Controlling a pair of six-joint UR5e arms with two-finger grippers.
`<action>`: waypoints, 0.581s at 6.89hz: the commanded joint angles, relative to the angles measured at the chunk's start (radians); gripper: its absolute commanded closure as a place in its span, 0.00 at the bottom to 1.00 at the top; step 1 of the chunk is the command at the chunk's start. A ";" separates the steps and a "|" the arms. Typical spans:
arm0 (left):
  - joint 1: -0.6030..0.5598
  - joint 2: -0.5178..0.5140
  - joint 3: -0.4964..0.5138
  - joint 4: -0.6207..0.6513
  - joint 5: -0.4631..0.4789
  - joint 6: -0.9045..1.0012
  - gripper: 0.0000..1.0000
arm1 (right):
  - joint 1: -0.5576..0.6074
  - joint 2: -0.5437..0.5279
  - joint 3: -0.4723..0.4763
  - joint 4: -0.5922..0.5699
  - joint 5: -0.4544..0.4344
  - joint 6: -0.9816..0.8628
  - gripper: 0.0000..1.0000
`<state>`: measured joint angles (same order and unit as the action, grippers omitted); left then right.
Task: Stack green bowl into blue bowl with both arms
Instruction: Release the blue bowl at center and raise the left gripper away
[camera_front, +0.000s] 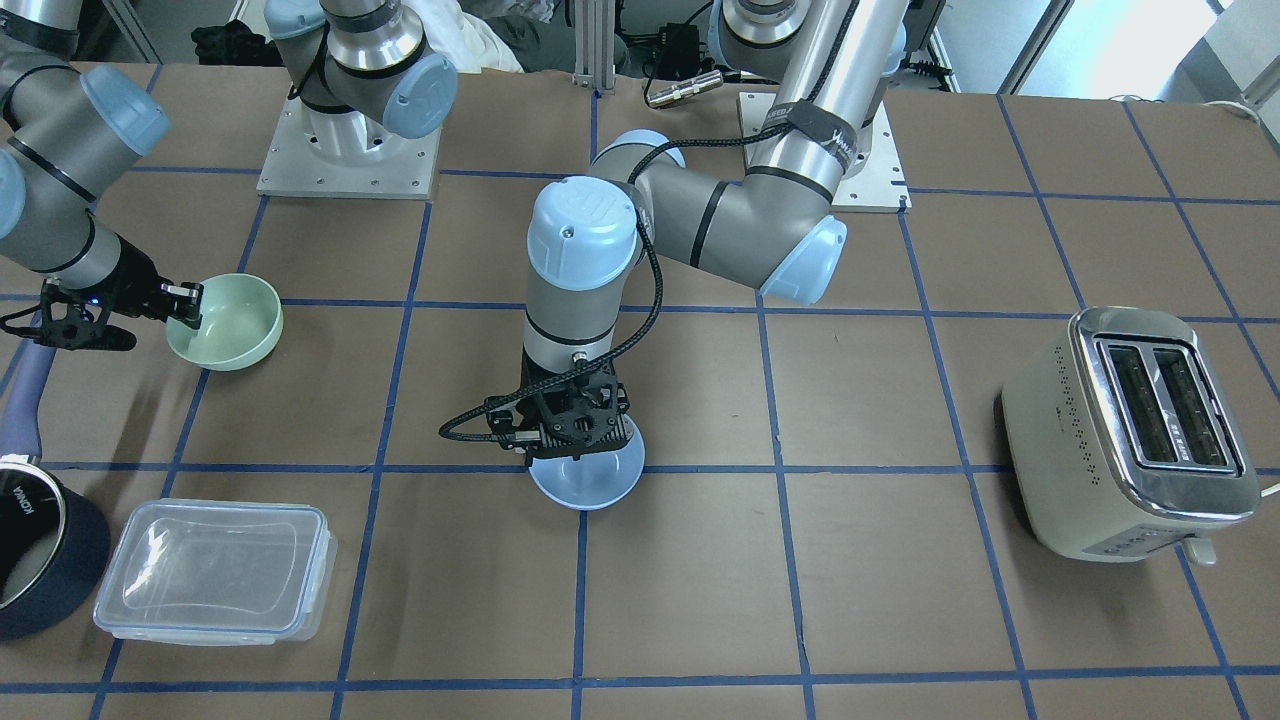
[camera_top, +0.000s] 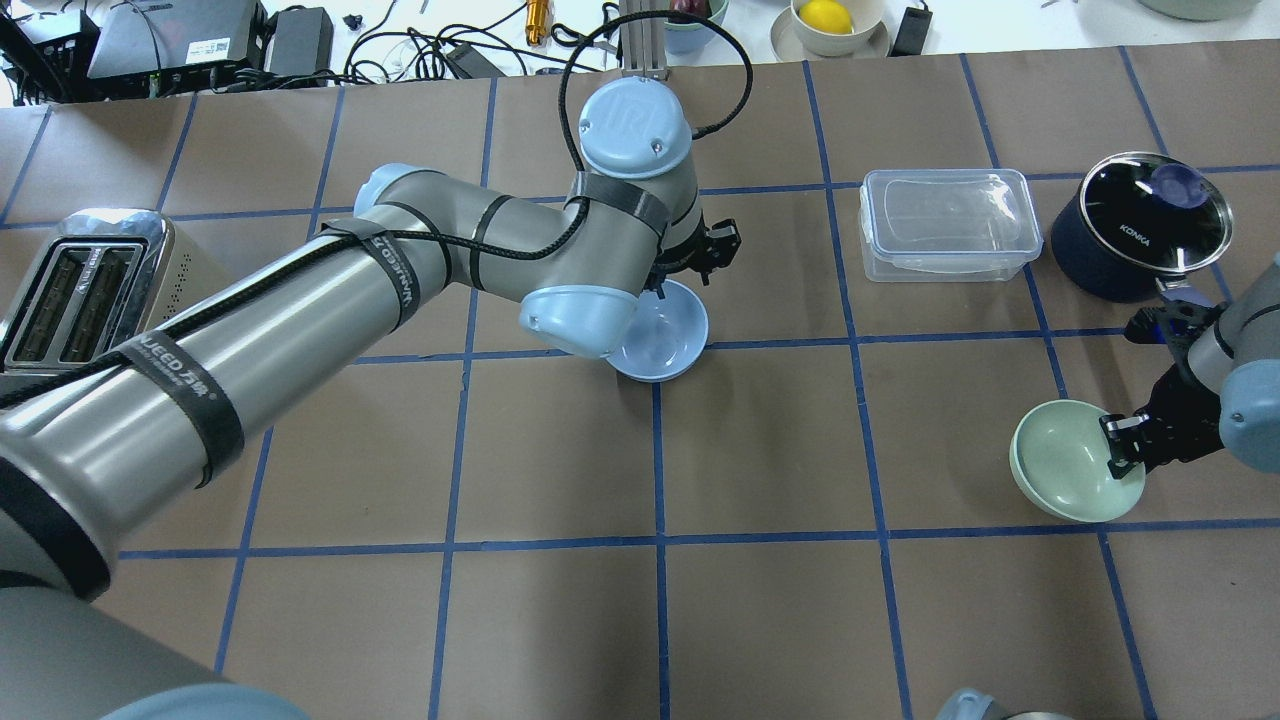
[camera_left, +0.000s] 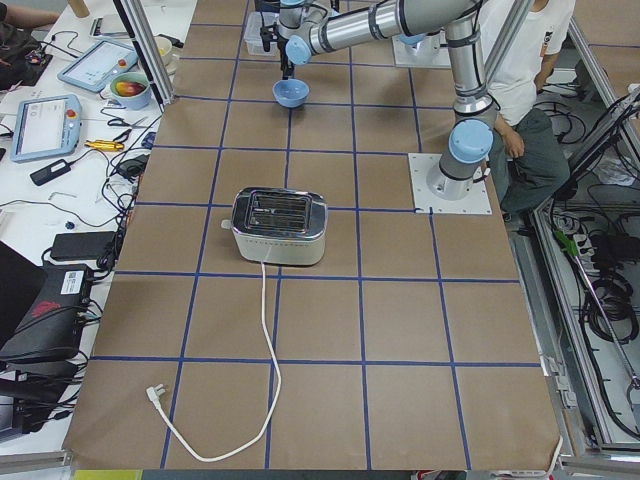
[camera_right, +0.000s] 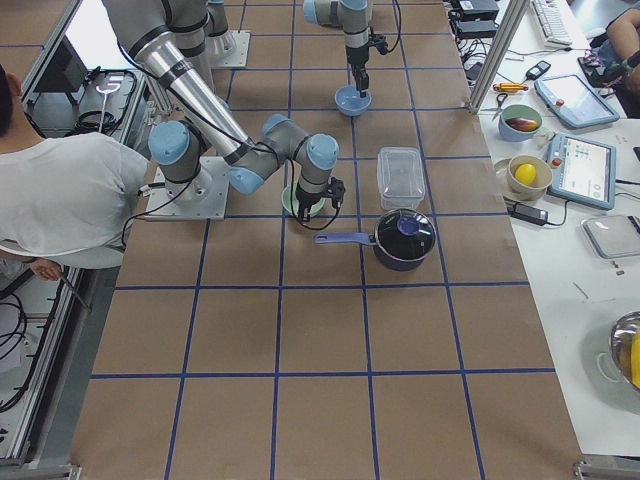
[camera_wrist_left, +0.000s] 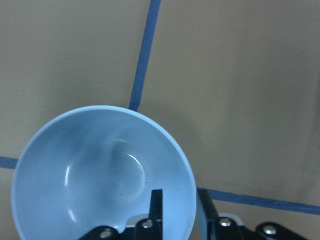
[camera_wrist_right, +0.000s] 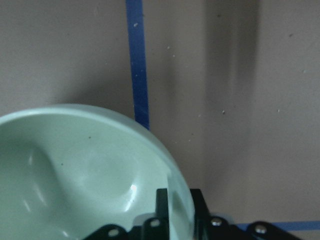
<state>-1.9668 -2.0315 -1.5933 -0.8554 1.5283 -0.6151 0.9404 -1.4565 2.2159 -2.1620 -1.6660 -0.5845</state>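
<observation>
The blue bowl (camera_top: 660, 345) sits near the table's middle on a blue tape line. My left gripper (camera_top: 668, 288) is opening at its far rim; in the left wrist view one finger (camera_wrist_left: 156, 205) is inside the bowl (camera_wrist_left: 100, 175) and the other outside. The green bowl (camera_top: 1065, 470) is at the right side, slightly tilted. My right gripper (camera_top: 1120, 452) is closing on its rim, with one finger (camera_wrist_right: 162, 207) inside the bowl (camera_wrist_right: 75, 175). In the front view the blue bowl (camera_front: 590, 487) is in the centre and the green bowl (camera_front: 230, 320) at the left. The bowls are far apart.
A navy saucepan (camera_top: 1140, 235) with a lid stands just beyond my right gripper, its handle pointing toward it. A clear lidded container (camera_top: 945, 222) lies between the saucepan and the blue bowl. A toaster (camera_top: 80, 290) stands at the far left.
</observation>
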 joint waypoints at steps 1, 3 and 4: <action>0.084 0.129 0.003 -0.093 -0.013 0.096 0.00 | 0.004 -0.010 -0.028 0.004 0.014 0.000 1.00; 0.303 0.284 0.010 -0.349 -0.017 0.420 0.00 | 0.120 -0.012 -0.144 0.101 0.130 0.070 1.00; 0.377 0.360 0.010 -0.516 -0.008 0.507 0.00 | 0.221 -0.010 -0.218 0.196 0.187 0.140 1.00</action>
<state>-1.6943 -1.7638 -1.5842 -1.1880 1.5141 -0.2475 1.0572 -1.4674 2.0816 -2.0661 -1.5485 -0.5172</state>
